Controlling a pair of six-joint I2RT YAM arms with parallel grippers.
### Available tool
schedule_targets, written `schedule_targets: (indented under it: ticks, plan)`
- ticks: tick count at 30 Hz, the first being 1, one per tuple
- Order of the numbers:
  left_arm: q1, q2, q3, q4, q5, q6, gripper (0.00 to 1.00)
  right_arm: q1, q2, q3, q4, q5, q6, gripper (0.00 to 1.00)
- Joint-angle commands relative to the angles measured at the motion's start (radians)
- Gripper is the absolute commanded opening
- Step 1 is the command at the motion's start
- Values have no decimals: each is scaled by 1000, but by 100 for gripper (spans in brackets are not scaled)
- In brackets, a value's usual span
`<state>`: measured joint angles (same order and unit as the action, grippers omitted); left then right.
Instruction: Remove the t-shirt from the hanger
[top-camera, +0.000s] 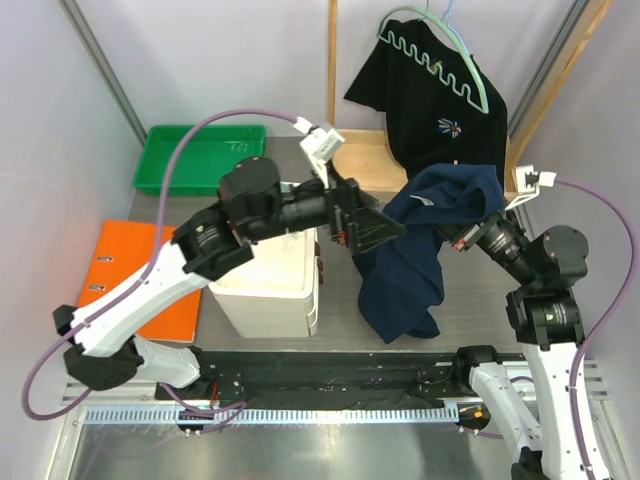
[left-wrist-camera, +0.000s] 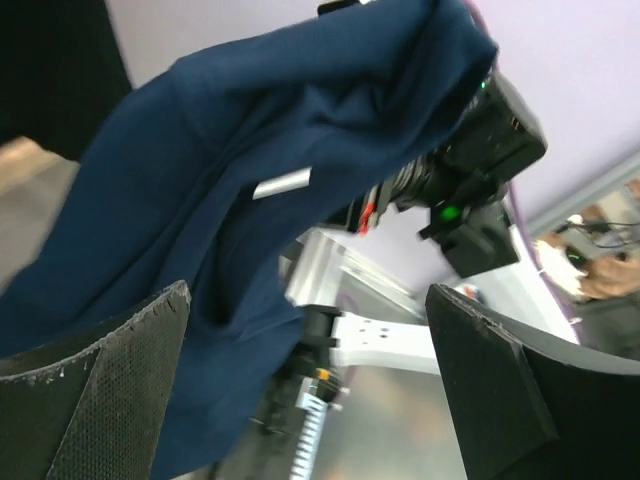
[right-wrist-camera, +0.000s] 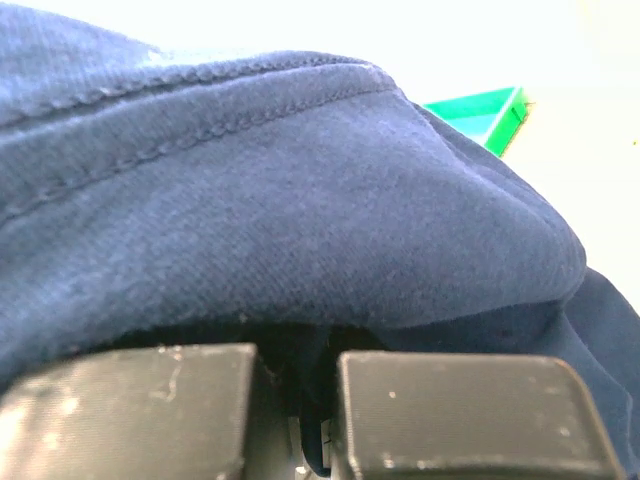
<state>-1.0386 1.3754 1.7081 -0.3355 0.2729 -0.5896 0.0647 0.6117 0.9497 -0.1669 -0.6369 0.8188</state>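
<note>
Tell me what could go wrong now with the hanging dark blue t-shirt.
1. The right gripper seems to pinch only a small fold of the dark blue fabric t-shirt, and the left gripper stands open beside it; the shirt may slip and fall.
2. The cloth drapes over the right wrist and fills its camera view, so it may snag there.

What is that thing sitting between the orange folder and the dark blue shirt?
A white box stands between the orange folder and the dark blue shirt, with the left arm stretched above it. The top view shows this.
</note>
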Motion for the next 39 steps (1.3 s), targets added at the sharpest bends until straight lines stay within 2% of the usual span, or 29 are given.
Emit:
schedule_targets:
  ticks: [1, 3, 7, 11, 16, 21, 23, 26, 27, 30, 33, 34, 36, 37, 39]
  plan:
    - [-4, -76, -118, 29, -115, 132, 100, 6, 77, 93, -19, -10, 101, 1]
    - [-21, -76, -151, 74, -112, 145, 100, 6, 100, 110, 29, -56, 152, 1]
    - [-106, -59, -225, 179, -205, 240, 100, 6, 114, 156, 112, -86, 232, 1]
    - [-113, 3, -248, 253, -215, 284, 100, 4, 114, 218, 113, -90, 253, 1]
    - [-112, 88, -200, 300, -235, 298, 100, 6, 105, 274, 122, -95, 286, 1]
    - [-112, 158, -134, 363, -264, 277, 100, 4, 86, 247, 142, -96, 333, 1]
    - [-112, 174, -122, 383, -318, 267, 95, 6, 74, 229, 155, -95, 353, 1]
    - [-112, 192, -114, 441, -382, 246, 69, 6, 66, 224, 161, -95, 365, 1]
    - [-112, 192, -126, 463, -389, 241, 49, 4, 66, 222, 158, -96, 367, 1]
    - [-112, 192, -128, 509, -411, 240, 13, 9, 71, 231, 127, -96, 362, 1]
    - [-110, 186, -114, 501, -429, 255, 0, 12, 66, 242, 45, -67, 309, 1]
    - [-110, 183, -88, 486, -439, 261, 0, 11, 65, 251, 5, -52, 284, 2]
    - [-98, 185, -45, 417, -452, 281, 0, 12, 63, 282, -149, 18, 174, 17]
    - [-89, 189, -22, 389, -454, 287, 0, 12, 62, 291, -202, 54, 130, 32]
    - [-49, 194, 54, 345, -437, 287, 0, 12, 57, 302, -339, 138, 30, 44]
